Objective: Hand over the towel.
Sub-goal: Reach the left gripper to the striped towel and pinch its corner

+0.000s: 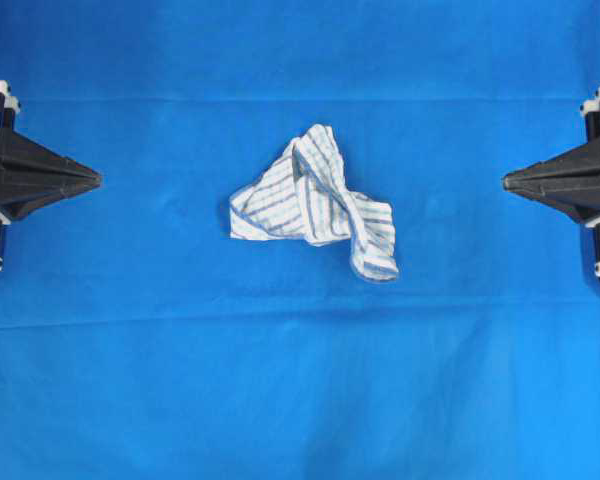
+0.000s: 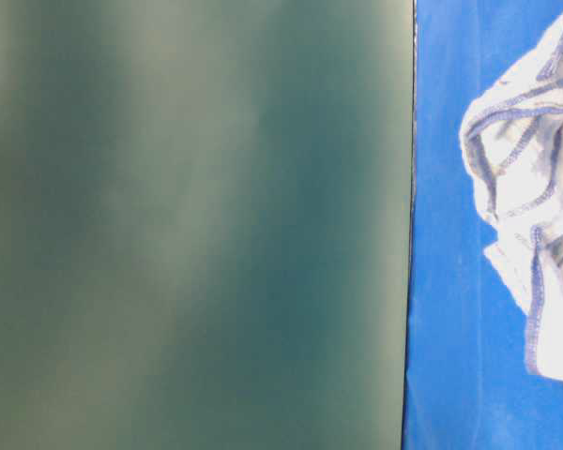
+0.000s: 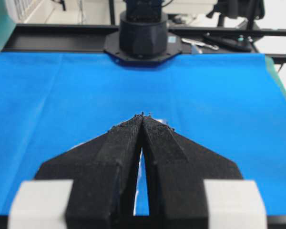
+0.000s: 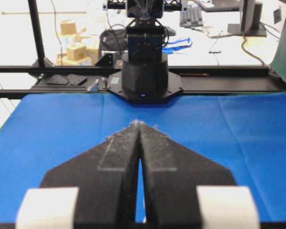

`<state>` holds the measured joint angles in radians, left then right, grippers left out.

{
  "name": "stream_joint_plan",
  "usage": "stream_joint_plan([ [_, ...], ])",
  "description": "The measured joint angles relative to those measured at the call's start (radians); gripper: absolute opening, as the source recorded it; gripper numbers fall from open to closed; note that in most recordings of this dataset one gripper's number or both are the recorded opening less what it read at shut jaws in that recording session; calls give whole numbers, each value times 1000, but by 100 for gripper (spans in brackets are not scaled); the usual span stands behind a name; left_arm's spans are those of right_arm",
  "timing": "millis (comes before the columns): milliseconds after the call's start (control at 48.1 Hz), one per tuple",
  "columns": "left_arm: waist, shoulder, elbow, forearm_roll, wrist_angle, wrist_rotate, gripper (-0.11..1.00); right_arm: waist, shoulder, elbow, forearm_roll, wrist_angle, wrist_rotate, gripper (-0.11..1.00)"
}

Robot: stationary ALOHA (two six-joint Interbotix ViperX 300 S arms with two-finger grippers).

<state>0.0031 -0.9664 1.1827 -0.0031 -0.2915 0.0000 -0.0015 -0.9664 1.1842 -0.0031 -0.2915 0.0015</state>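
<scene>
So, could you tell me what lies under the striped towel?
The towel lies crumpled on the blue cloth, which spreads out around it on every side. Whatever sits beneath its folds, or under the cloth itself, is covered.

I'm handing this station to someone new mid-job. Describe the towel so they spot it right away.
Start with the large blue cloth that covers the whole table. Near its middle, between the left gripper and the right gripper, lies the towel, touched by neither. It is the only crumpled white piece, with thin blue and grey stripes.
</scene>
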Motion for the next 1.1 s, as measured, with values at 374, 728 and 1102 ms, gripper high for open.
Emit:
stream_joint_plan([
  [374, -2, 69, -15, -23, -61, -14, 0, 0, 0, -15, 3, 2, 12, 0],
  [728, 43, 419, -206, -25, -69, -15, 41, 0, 6, -17, 3, 8, 15, 0],
  [1102, 92, 888, -480, -25, 150, -14, 94, 0, 23, -17, 3, 12, 25, 0],
])
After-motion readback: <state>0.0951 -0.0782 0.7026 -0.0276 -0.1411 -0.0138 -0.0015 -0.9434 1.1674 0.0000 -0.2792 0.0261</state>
